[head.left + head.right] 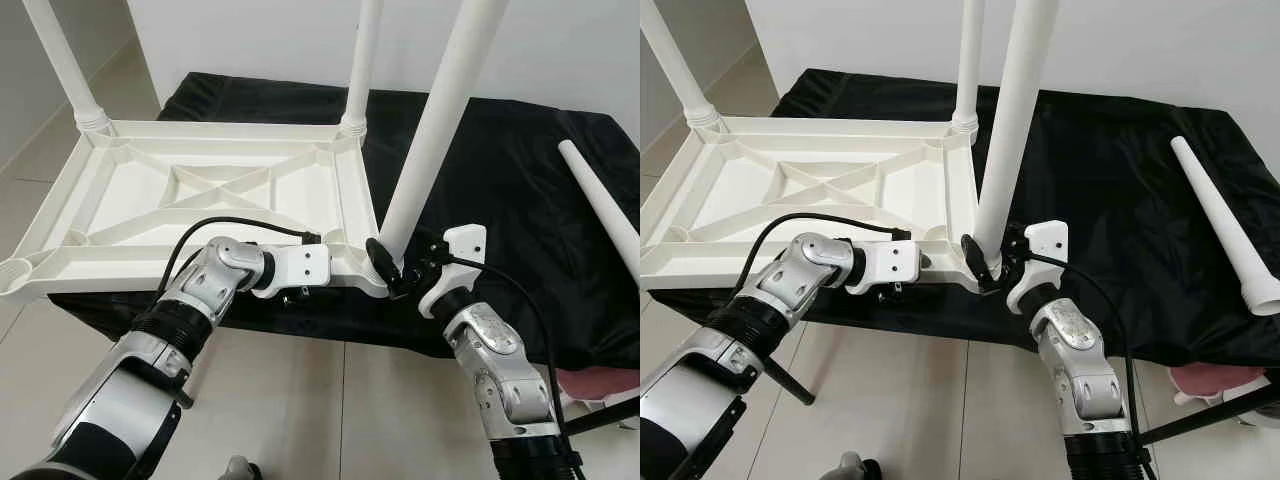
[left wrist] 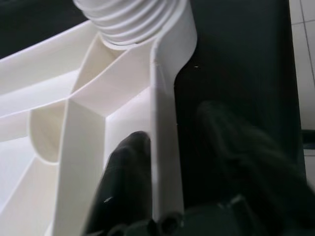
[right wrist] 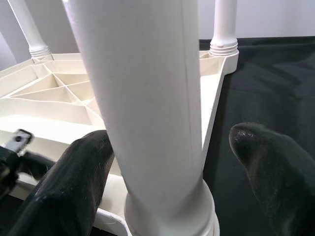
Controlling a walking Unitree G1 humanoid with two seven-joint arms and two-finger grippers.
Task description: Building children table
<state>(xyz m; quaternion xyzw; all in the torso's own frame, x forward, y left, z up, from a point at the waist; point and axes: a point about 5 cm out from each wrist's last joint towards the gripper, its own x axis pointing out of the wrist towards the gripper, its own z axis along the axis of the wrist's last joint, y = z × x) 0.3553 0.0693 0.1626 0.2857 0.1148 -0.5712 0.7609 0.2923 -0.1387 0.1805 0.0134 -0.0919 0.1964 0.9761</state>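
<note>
While the upturned white table frame [image 1: 200, 200] lies on the black cloth [image 1: 500, 200] | my left jaws [image 1: 300, 290] straddle its near rim | my right jaws [image 1: 395, 270] straddle the near-corner leg [image 1: 435, 120], not clamped | spare leg [image 1: 605, 205] lies apart.

The two eye views look forward and down from head height, taking in the same scene from slightly offset positions: the upturned white plastic ribbed tabletop [image 1: 210, 200] on the black-draped worktop [image 1: 500, 190], with both silver arms reaching in from below. The left wrist view sits very close, looking along the tabletop's near rim toward the ridged base of a corner leg [image 2: 133, 19]. The right wrist view looks from close range past the white tapered plastic leg [image 3: 147, 108] across the tabletop's ribbed underside to the far legs.
</note>
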